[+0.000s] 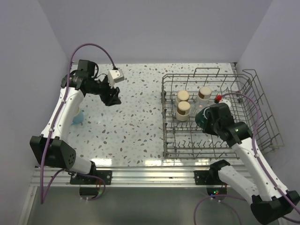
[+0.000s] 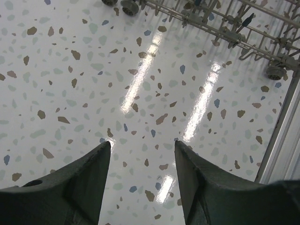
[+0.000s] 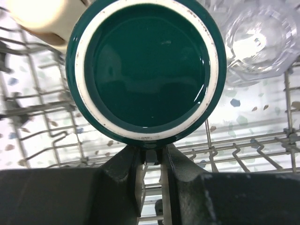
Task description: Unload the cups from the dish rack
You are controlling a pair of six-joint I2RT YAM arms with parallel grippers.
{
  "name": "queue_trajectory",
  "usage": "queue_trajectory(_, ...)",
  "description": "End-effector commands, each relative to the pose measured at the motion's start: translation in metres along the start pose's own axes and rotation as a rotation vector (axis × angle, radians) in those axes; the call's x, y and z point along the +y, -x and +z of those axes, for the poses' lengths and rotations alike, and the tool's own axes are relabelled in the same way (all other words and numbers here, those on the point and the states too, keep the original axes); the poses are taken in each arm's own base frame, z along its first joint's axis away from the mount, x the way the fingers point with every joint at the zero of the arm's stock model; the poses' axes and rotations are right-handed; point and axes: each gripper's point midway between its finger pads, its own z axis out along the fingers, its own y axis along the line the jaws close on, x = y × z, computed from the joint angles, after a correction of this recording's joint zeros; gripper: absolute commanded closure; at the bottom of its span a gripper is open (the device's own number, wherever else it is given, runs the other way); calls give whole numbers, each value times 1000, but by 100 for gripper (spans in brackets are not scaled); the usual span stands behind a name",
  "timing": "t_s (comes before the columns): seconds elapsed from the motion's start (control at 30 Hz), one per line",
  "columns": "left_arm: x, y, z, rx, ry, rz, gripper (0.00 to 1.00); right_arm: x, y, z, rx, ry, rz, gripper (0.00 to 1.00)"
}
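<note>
Dark teal mug (image 3: 145, 70): held inverted, base up, above the tines of the dish rack (image 1: 164, 117), just beside a clear glass tumbler (image 3: 258, 42). Right pincer (image 3: 151, 154) is clamped on its near edge, apparently the handle, likely for lifting out. Left pincer (image 2: 142, 145) is spread apart, unladen, above the worktop (image 2: 70, 70).

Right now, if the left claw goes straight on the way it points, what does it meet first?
Probably the speckled table top, short of the dish rack; depth is unclear.
</note>
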Motion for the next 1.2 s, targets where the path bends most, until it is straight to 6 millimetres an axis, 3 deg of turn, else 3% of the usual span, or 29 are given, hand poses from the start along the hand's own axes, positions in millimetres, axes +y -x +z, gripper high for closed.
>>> queue_trajectory(0.0, -15, 44, -17, -150, -33, 40, 39, 6, 46, -40, -151, 55, 23, 100)
queue_trajectory(0.1, -26, 61, -22, -221, -75, 25, 40, 16, 59, -58, -162, 112, -8, 100)
queue_trajectory(0.13, -28, 67, -24, -244, -85, 27, 40, 22, 72, -72, -198, 147, -10, 100)
queue_trajectory(0.2, -42, 83, -33, -311, -137, -1, 38, 47, 90, -89, -256, 284, -55, 100)
queue_trajectory(0.27, -48, 102, -41, -386, -166, 7, 35, 84, 125, -120, -400, 491, -62, 100)
queue_trajectory(0.3, -62, 113, -49, -430, -228, -51, 34, 98, 135, -130, -443, 569, -62, 100)
queue_trajectory(0.33, -60, 130, -56, -493, -230, -19, 33, 113, 142, -133, -466, 638, -59, 100)
queue_trajectory(0.37, -64, 135, -57, -519, -262, -50, 32, 133, 168, -152, -565, 749, -23, 100)
queue_trajectory(0.4, -79, 143, -66, -537, -351, -171, 31, 155, 166, -165, -552, 888, -52, 100)
queue_trajectory(0.43, -76, 162, -74, -613, -350, -97, 31, 172, 171, -158, -528, 950, -48, 100)
queue_trajectory(0.47, -77, 158, -70, -622, -384, -145, 31, 190, 188, -180, -584, 1078, -15, 100)
queue_trajectory(0.5, -84, 176, -86, -690, -411, -114, 31, 203, 189, -185, -568, 1157, -18, 100)
queue_trajectory(0.63, -82, 185, -90, -764, -392, -148, 29, 244, 205, -200, -631, 1248, -49, 100)
queue_trajectory(0.67, -81, 189, -91, -776, -380, -147, 28, 264, 195, -198, -611, 1271, -104, 100)
queue_trajectory(0.73, -74, 193, -90, -792, -358, -163, 28, 284, 189, -212, -616, 1344, -136, 100)
queue_trajectory(0.8, -72, 195, -90, -799, -360, -170, 28, 296, 188, -207, -593, 1363, -128, 100)
queue_trajectory(1.0, -61, 188, -79, -780, -315, -190, 31, 307, 187, -211, -594, 1408, -119, 100)
queue_trajectory(1.17, -61, 189, -80, -776, -311, -176, 34, 305, 188, -201, -593, 1351, -111, 100)
